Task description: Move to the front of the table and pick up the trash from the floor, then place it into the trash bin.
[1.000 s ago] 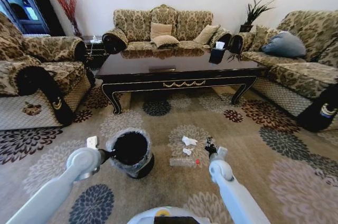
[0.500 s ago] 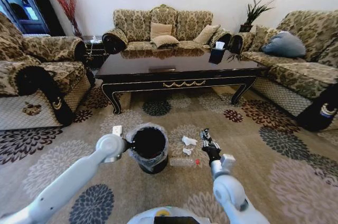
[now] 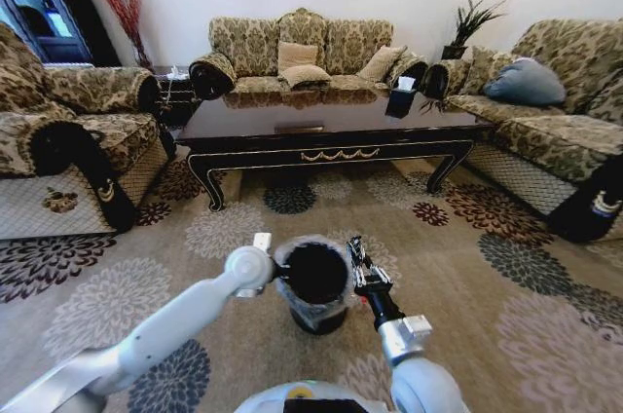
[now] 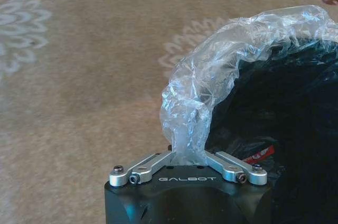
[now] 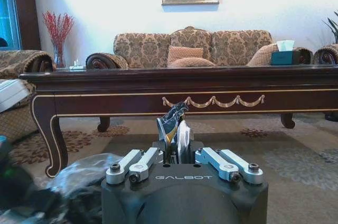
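Observation:
My left gripper (image 3: pixel 279 273) is shut on the rim and thin plastic liner of the black trash bin (image 3: pixel 316 281). In the left wrist view its fingers (image 4: pixel 187 150) pinch the bunched liner (image 4: pixel 222 71), and a red-printed item (image 4: pixel 259 154) lies inside the bin. My right gripper (image 3: pixel 356 257) stands just right of the bin's rim, shut on a small crumpled scrap, dark with a white part (image 5: pixel 173 121). The dark table (image 3: pixel 321 126) stands beyond on the carpet, its gold-trimmed apron (image 5: pixel 211 101) facing me. The trash on the floor is hidden behind the bin.
A sofa (image 3: pixel 302 53) sits behind the table, with armchairs on the left (image 3: pixel 68 131) and right (image 3: pixel 555 111). A tissue box (image 3: pixel 404 84) rests on the table's far right. Open flowered carpet (image 3: pixel 487 277) spreads around the bin.
My left arm has carried the bin to the right, and it now covers the white scraps and the bottle. My right gripper has swung left and forward to the bin's rim.

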Robot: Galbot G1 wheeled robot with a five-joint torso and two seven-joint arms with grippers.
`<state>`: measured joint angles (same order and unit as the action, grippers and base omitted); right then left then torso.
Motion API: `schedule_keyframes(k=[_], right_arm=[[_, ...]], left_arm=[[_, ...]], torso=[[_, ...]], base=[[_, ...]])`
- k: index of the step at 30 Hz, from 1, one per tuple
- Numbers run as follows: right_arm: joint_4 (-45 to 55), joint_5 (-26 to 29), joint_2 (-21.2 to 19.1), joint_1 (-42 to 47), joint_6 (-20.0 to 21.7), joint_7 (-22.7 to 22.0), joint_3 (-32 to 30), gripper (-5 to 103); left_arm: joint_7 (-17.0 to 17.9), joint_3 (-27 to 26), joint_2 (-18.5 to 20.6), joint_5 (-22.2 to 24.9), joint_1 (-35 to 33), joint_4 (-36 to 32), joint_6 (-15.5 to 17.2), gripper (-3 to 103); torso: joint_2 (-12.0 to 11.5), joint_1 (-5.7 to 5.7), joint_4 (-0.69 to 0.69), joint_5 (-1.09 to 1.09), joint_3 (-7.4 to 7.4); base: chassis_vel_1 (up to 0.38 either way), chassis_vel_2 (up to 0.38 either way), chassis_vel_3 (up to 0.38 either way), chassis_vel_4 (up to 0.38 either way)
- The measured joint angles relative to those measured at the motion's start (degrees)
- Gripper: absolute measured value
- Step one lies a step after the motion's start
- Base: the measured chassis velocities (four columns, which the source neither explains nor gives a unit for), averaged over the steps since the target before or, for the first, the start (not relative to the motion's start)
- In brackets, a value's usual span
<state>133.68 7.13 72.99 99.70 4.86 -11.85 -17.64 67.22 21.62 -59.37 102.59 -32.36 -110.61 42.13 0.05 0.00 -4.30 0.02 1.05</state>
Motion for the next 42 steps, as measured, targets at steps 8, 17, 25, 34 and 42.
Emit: schedule_keyframes(k=[8, 17, 25, 34, 42], right_arm=[[0.1, -1.4, 0.5, 1.5, -0.4, 0.6, 0.8, 21], [-1.2, -2.1, 0.7, 2.3, -0.6, 2.3, 0.9, 37], [-1.4, -1.4, 0.7, 2.2, -0.5, 2.5, 0.6, 63], [-1.1, -1.1, 1.0, 2.4, -0.5, 2.4, 0.7, 95], [-0.5, 3.3, 0.5, 0.2, -0.3, 1.7, -3.1, 100]], left_arm=[[0.5, 1.3, -1.6, -0.1, 0.9, 0.6, 0.0, 0], [0.6, 0.8, -1.8, -0.7, -0.1, 0.7, 0.0, 0], [0.6, 0.3, -1.3, -0.8, -0.7, 0.4, 0.0, 0], [0.5, -0.5, -0.7, -1.1, -1.8, -0.1, 0.0, 0], [0.0, -4.2, 2.7, -1.1, -3.9, -1.4, 0.0, 0]], torso=[[0.0, 0.0, 0.04, -0.02, 0.0], [0.0, 0.0, 0.03, -0.02, 0.0], [0.0, 0.0, 0.03, -0.02, 0.0], [0.0, 0.0, 0.02, -0.02, 0.0], [0.0, 0.0, 0.02, -0.03, 0.0]], base=[[0.0, 0.0, 0.0, 0.0], [0.0, 0.0, 0.0, 0.0], [0.0, 0.0, 0.0, 0.0], [0.0, 0.0, 0.0, 0.0], [0.0, 0.0, 0.0, 0.0]])
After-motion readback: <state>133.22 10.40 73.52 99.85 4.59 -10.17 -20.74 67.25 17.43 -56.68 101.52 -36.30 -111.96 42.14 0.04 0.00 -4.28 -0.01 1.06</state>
